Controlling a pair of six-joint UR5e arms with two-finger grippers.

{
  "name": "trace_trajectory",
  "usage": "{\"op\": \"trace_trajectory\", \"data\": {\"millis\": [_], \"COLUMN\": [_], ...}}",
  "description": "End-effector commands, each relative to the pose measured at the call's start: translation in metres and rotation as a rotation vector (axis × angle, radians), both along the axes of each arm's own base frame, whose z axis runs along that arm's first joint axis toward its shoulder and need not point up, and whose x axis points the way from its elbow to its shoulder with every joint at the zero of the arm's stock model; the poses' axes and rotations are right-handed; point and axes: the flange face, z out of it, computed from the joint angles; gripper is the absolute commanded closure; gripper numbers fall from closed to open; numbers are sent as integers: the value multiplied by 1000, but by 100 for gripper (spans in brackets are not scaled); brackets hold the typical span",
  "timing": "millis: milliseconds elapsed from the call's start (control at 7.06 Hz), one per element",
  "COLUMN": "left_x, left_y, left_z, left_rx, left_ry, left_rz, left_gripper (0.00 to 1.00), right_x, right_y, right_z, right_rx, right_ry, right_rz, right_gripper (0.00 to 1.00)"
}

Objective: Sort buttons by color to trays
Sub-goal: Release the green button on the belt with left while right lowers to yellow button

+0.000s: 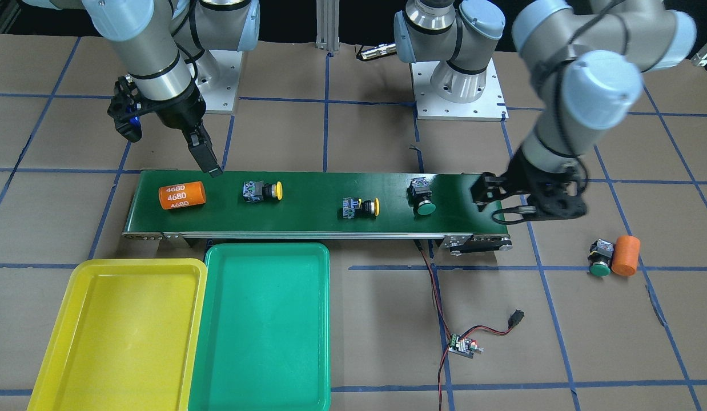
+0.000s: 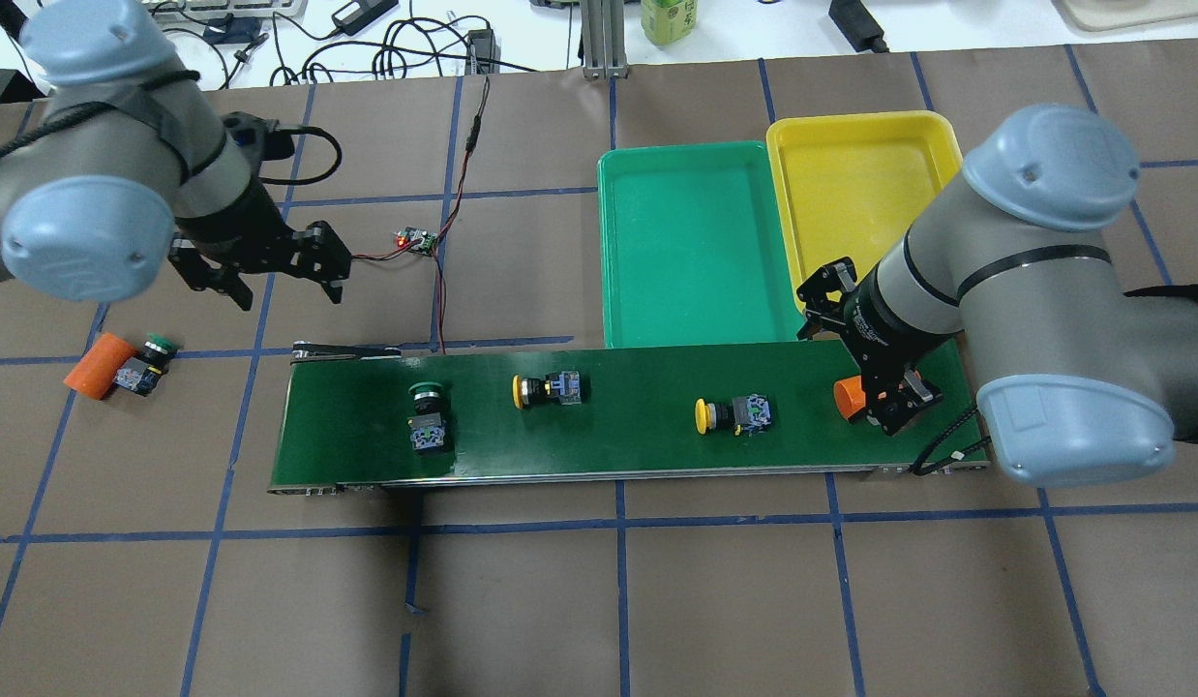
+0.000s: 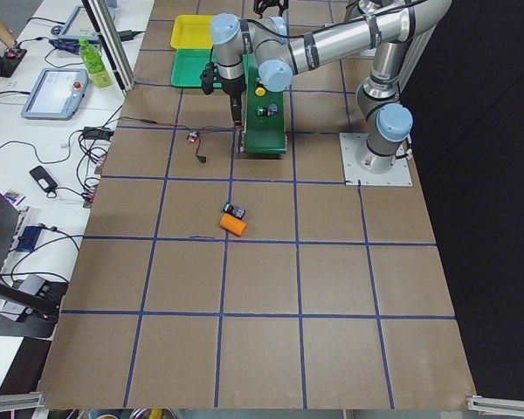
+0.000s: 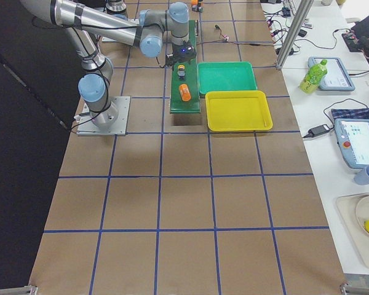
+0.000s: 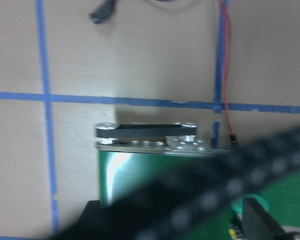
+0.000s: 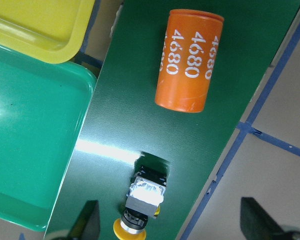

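You have the right gripper (image 6: 175, 222) spread wide and empty over one end of the conveyor belt (image 6: 140, 100), probably to line up on the yellow button (image 6: 140, 200) beneath it, while the left gripper (image 2: 280, 276), equally wide, hovers just off the belt's other end, near the green button (image 2: 427, 411) there.
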Motion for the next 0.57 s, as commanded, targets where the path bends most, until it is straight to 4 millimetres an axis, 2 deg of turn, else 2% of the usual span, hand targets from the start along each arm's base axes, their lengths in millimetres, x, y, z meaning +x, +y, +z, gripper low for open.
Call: {"op": "trace_trajectory", "data": {"millis": [0, 283, 425], "left_x": [112, 205, 234], "left_y": [1, 10, 13], "left_z": [-29, -57, -78], "left_rx": [52, 21, 29], "left_ry": [41, 51, 73], "left_rz": [-135, -307, -360], "left_gripper": [0, 0, 0], "right_x": [0, -1, -1], "right_y": [-5, -10, -10], "right_z": [-24, -53, -55], "right_rx": [61, 115, 117], "right_ry": [0, 12, 11], "right_rz": [-4, 6, 8], "right_gripper": [0, 0, 0]}}
